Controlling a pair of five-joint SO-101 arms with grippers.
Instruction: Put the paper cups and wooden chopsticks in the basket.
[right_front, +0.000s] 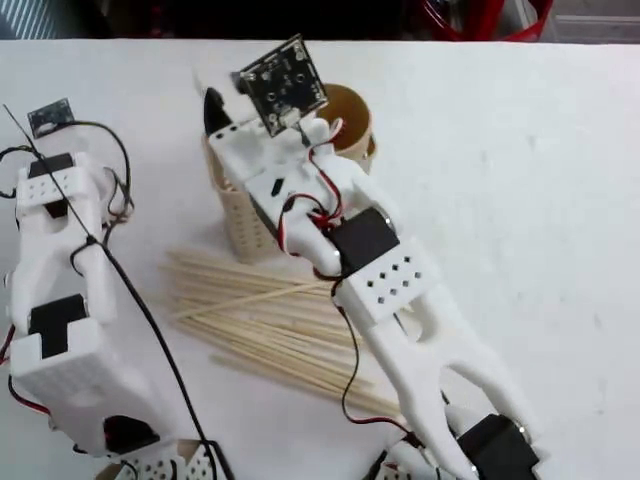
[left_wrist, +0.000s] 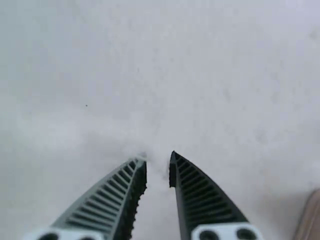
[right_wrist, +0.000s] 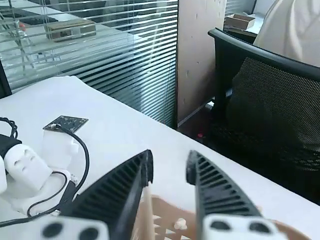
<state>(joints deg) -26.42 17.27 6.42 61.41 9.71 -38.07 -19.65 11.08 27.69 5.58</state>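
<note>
Upper centre of the high view: basket on the bench, stacked paper cups inside it, at its right end. Below the basket, wooden chopsticks heaped flat. Across basket and heap, right arm; at frame left, left arm.

White desk; pale tan wooden chopsticks; a cream basket patterned with rows of small holes; brown paper cups. The right arm was white with black motors and red wiring. The left hand and right hand had dark, ridged fingers.
</note>
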